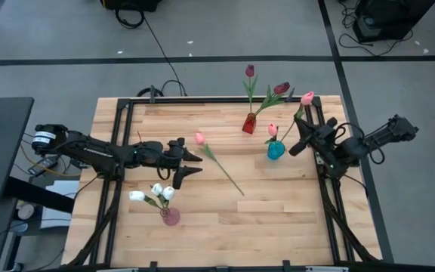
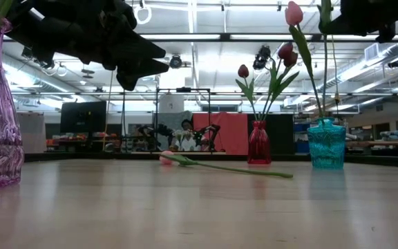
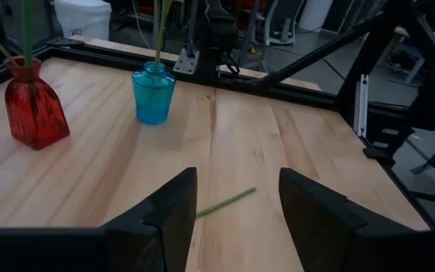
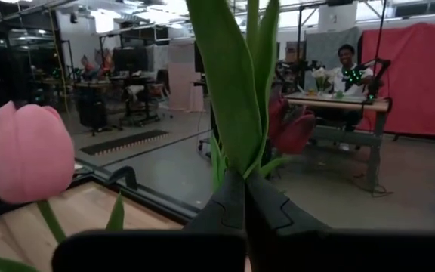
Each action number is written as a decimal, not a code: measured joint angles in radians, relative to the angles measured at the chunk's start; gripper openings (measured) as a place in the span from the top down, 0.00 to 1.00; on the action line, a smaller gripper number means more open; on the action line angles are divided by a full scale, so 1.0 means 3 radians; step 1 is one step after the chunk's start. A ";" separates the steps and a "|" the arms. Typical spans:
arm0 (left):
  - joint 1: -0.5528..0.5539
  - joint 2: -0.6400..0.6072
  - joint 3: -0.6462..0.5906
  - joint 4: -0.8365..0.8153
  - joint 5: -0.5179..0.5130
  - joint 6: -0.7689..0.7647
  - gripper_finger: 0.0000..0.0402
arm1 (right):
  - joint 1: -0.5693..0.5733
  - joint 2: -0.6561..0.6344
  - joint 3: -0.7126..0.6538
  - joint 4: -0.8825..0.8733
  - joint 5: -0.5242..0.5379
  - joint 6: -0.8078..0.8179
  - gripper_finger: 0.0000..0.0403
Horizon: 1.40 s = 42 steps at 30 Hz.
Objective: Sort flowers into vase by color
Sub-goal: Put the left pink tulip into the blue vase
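The right gripper [image 1: 302, 138], near the table's [image 1: 278, 219] right edge, pinches a light, floppy pink tulip [image 1: 306, 98] mid-stem, apparently over the blue vase [image 1: 276, 150]; another tulip [image 1: 219, 161] lies mid-table beside the left gripper [image 1: 192, 162], fingers spread; grasp its stem.

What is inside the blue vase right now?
The blue vase holds one pink tulip. A second pink tulip is clamped in the right gripper above it; its stem end is hidden.

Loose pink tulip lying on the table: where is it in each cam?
High view: pink tulip lies mid-table, bud beside the left gripper.
Low view: flat on the table, left of the red vase.
Left wrist view: only its stem tip shows.
Right wrist view: not in it.
Shared landmark: the blue vase.
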 joint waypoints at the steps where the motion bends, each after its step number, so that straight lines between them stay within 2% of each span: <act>1: 0.0000 0.0000 0.0000 -0.0001 -0.0001 0.0000 0.52 | -0.0036 0.0000 0.0000 -0.0001 -0.0044 0.0007 1.00; 7: 0.0000 0.0000 0.0000 -0.0001 -0.0003 0.0000 0.52 | -0.0153 0.0077 -0.0055 -0.0003 -0.0150 0.0065 1.00; 15: 0.0000 0.0001 0.0001 -0.0020 -0.0004 0.0000 0.52 | -0.0165 0.0173 -0.0371 -0.0011 -0.0189 0.0505 0.98; 21: 0.0000 0.0003 0.0001 -0.0029 -0.0004 -0.0010 0.52 | -0.0117 0.0181 -0.0460 -0.0115 -0.0651 0.0813 0.87; 26: 0.0000 0.0003 0.0004 -0.0024 -0.0004 -0.0078 0.52 | -0.0030 0.0181 -0.0460 -0.0282 -0.0800 0.0956 0.75; 29: -0.0002 0.0003 0.0004 -0.0033 -0.0004 -0.0087 0.52 | 0.0027 0.0181 -0.0386 -0.0685 -0.0823 0.1224 0.69; 33: -0.0003 0.0003 0.0004 -0.0099 -0.0004 -0.0090 0.52 | 0.0088 0.0207 -0.0117 -0.1561 -0.0938 0.1857 0.64; 37: -0.0003 0.0003 0.0004 -0.0131 -0.0004 -0.0092 0.52 | 0.0120 0.0322 0.0180 -0.2353 -0.1079 0.2417 0.63; 42: -0.0003 0.0003 0.0004 -0.0130 0.0093 -0.0105 0.52 | 0.0123 0.0551 0.0616 -0.3048 -0.1306 0.2825 0.63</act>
